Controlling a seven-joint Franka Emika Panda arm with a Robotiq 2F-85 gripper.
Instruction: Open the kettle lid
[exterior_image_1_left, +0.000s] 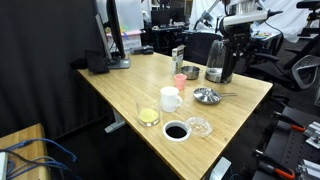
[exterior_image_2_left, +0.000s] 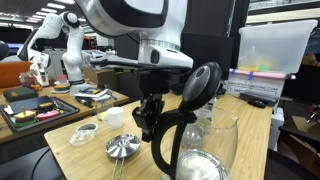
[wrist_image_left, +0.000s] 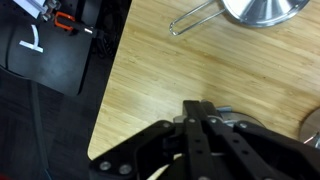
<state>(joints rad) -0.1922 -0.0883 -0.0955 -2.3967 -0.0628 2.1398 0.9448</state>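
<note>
The gripper (wrist_image_left: 195, 106) is clenched: in the wrist view its dark fingers meet at one tip low in the frame, with nothing seen between them, over the bare wooden surface (wrist_image_left: 170, 70). In an exterior view the gripper (exterior_image_2_left: 149, 126) hangs at frame centre under the white arm, just beside the black handle of the kettle (exterior_image_2_left: 195, 150), which fills the lower right. The kettle lid (exterior_image_2_left: 205, 82) stands tipped up above the body, a dark round disc right of centre. Whether the gripper touches the handle cannot be told. In an exterior view the kettle (exterior_image_1_left: 220, 60) is at upper right, on the surface's far end. A shiny metal dish (exterior_image_2_left: 123, 148) lies lower left of the gripper, and a white mug (exterior_image_2_left: 113, 117) is beyond it.
</note>
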